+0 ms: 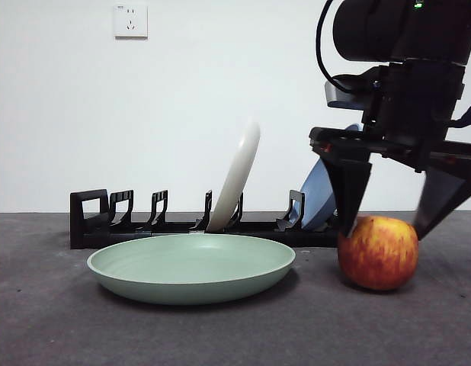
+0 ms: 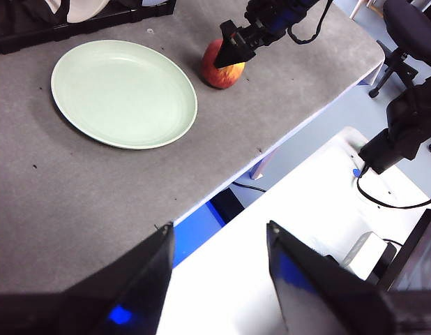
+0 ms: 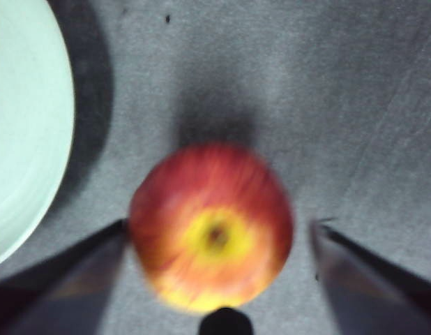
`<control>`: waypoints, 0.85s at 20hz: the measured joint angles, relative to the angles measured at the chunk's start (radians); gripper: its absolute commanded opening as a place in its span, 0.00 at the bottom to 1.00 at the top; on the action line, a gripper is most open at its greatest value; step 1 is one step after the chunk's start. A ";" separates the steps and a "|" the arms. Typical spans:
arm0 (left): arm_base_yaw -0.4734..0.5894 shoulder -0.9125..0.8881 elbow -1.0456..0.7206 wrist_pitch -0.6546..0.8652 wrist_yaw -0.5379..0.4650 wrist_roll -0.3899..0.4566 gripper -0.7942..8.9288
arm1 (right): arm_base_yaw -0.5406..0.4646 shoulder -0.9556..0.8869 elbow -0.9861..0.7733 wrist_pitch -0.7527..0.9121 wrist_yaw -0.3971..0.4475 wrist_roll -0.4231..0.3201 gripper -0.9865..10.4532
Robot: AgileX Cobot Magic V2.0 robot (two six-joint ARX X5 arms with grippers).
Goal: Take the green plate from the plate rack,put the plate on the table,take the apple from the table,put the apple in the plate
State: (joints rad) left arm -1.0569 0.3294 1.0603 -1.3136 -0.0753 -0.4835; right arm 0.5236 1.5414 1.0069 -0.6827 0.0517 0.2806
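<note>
Jaws spread wide, the right gripper (image 1: 386, 221) straddles the round red-and-yellow apple (image 1: 378, 252), one jaw on each side, on the dark grey speckled table (image 1: 52, 320). Just beside the apple lies the wide, shallow sage-green plate (image 1: 191, 267), flat before the long black plastic plate rack (image 1: 94, 221). The left gripper (image 2: 219, 279), also open, hangs off the table's edge.

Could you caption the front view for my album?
Right gripper straddles the apple, jaws open, beside the green plate.
</note>
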 measured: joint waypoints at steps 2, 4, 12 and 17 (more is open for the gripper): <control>0.000 0.000 0.000 0.000 0.000 0.000 0.31 | 0.000 0.000 0.000 0.000 0.000 -0.006 0.11; 0.000 0.000 0.000 0.000 0.000 0.000 0.31 | 0.000 0.000 0.000 0.000 0.000 -0.010 0.08; 0.000 0.000 0.000 0.005 -0.019 0.000 0.31 | 0.000 0.000 0.059 -0.091 0.001 -0.032 0.08; 0.000 0.000 0.000 0.024 -0.035 0.000 0.31 | 0.000 -0.133 0.273 -0.239 -0.018 -0.071 0.08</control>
State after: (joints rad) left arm -1.0569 0.3294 1.0603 -1.2892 -0.1108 -0.4835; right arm 0.5232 1.4082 1.2797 -0.9215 0.0334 0.2092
